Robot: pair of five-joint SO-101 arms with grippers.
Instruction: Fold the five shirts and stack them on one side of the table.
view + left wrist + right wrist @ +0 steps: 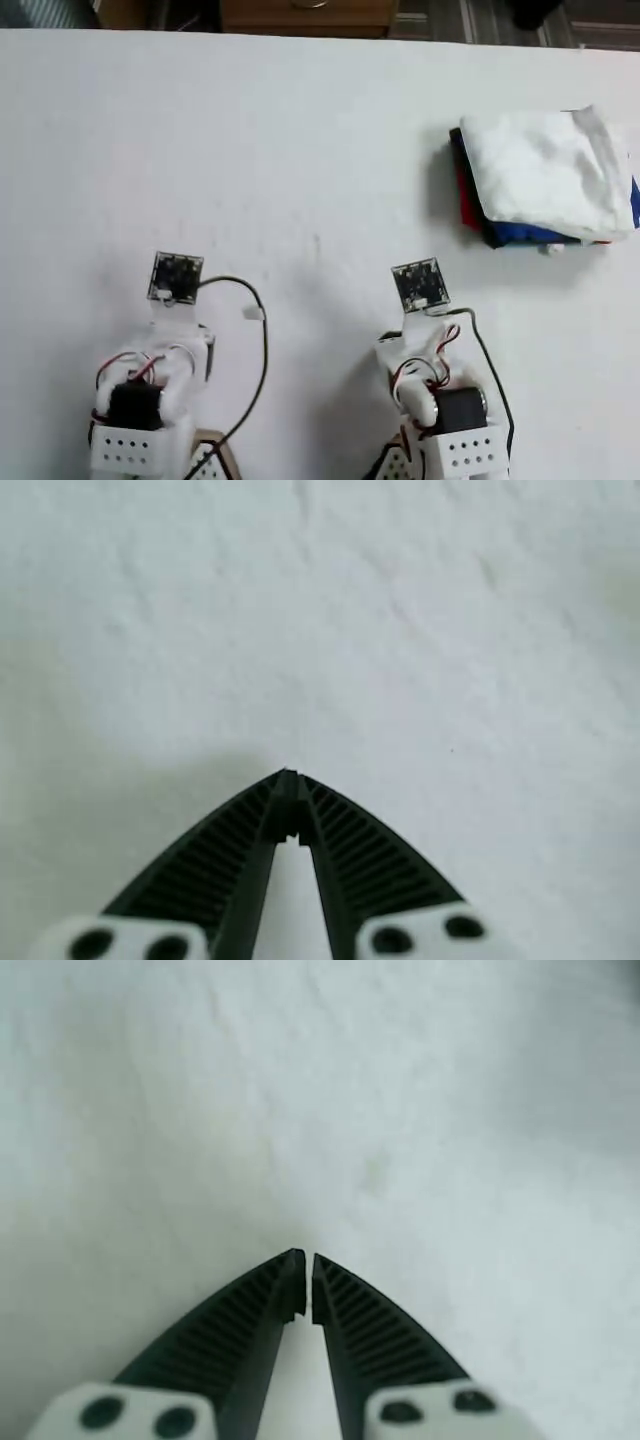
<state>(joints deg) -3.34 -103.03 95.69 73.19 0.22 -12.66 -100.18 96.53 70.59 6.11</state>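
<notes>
Stack (545, 180) sat by the right edge of the surface (250, 150), toward the far right corner. It had a white shirt (540, 165) on top, with blue, red and dark layers showing under it along the near and left sides; you couldn't count five for sure from that. The left end effector (288, 777) was closed tip to tip with nothing in it, over bare surface. The right end effector (307, 1258) was the same, with only a hairline gap between the tips and nothing held. In the high view both arms (150, 400) were tucked by the near edge, well apart from the stack, and no loose shirt lay anywhere on the surface. So the folding looked done, and the step in hand read as parking and leaving the pile alone. To do that well, you needed to keep both end effectors closed, low and back at the near edge, with no swing toward the right edge where an arm could clip the pile. The white shirt looked a bit rumpled and left a bit of a blue lower layer showing at the right end, so the pile probably wasn't flush. If you chose to tidy it, the safer move was the arm nearer the stack coming straight down for a light press on top. A sideways push would likely have slid the top layers off or opened a fold.
</notes>
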